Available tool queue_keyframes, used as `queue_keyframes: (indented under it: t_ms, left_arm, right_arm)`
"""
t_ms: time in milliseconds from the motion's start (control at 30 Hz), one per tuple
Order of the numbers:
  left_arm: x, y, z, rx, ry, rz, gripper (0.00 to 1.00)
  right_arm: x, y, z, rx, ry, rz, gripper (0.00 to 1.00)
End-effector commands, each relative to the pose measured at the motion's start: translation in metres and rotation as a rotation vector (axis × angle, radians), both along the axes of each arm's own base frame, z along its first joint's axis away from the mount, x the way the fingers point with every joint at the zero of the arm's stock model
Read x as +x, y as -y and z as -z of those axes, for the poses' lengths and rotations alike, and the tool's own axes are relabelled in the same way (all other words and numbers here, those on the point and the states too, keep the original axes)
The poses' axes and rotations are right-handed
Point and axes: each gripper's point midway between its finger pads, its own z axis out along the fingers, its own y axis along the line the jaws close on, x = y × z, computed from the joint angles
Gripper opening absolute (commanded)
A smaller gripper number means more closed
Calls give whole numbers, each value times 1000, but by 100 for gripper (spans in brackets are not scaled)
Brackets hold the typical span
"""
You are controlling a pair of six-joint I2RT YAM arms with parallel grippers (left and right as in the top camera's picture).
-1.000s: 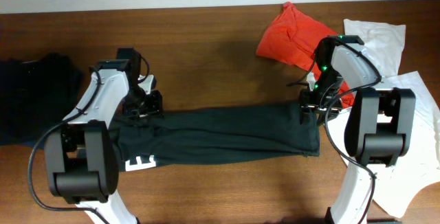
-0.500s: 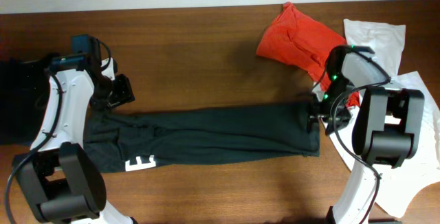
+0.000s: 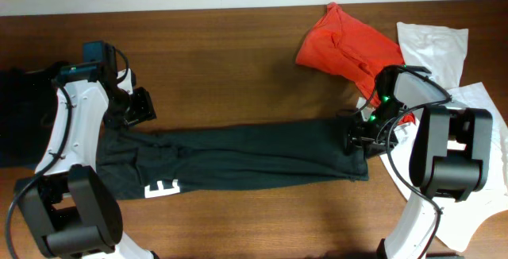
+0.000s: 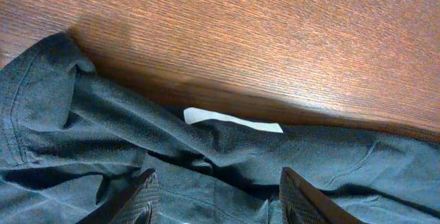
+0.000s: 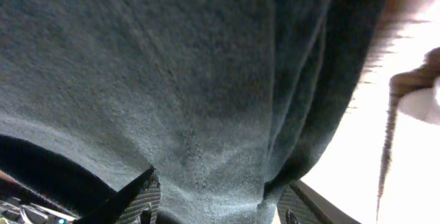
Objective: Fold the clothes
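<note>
Checking the left side first: where has that arm gone?
— A second ago the left gripper [image 3: 143,108] sat over the left end of the black T-shirt [image 3: 262,156]. It has since pulled off to the far-left edge of the cloth. Its jaws are about half parted with nothing between them, and the collar's white label [image 4: 234,119] lies just ahead.
And the right?
— The right gripper [image 3: 355,138] has slid nearer and dropped onto the shirt's right end. Its jaws are half parted with fabric pressed right up against them, not yet pinched as far as I can judge.
Where does the shirt lie?
— In a long band across the table [image 3: 238,60], with the white letters [image 3: 161,187] near left and the orange-red shirt [image 3: 345,40] far right.
Meaning?
— The lengthwise folds look done. I'd guess an end-to-end fold comes next.
</note>
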Motion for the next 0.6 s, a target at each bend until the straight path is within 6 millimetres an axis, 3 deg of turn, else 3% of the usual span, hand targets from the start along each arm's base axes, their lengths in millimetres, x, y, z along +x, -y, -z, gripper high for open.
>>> queue_keyframes:
  t_ms: [0, 67, 133, 233, 300, 333, 433, 500, 567]
  left_arm:
    - [3, 1, -7, -6, 19, -9, 56]
    - [3, 1, -7, -6, 18, -9, 56]
    - [3, 1, -7, -6, 19, -9, 56]
    - [3, 0, -7, -5, 19, -9, 56]
    - [3, 0, -7, -5, 19, -9, 56]
    - [3, 0, -7, -5, 19, -9, 56]
    - [3, 0, -7, -4, 19, -9, 56]
    - [3, 0, -7, -4, 19, -9, 56]
    - [3, 0, -7, -3, 21, -9, 57]
  right_arm:
    - [6, -2, 16, 17, 25, -15, 39]
    - [7, -2, 17, 16, 29, -14, 16]
    - [9, -2, 17, 14, 34, -15, 4]
    - [10, 5, 18, -21, 37, -13, 4]
    - [14, 34, 17, -191, 13, 77, 4]
    - [19, 50, 10, -258, 13, 124, 4]
    - [39, 73, -20, -282, 62, 174, 4]
    - [52, 77, -45, -282, 109, 162, 4]
    - [63, 66, -67, -277, 160, 121, 4]
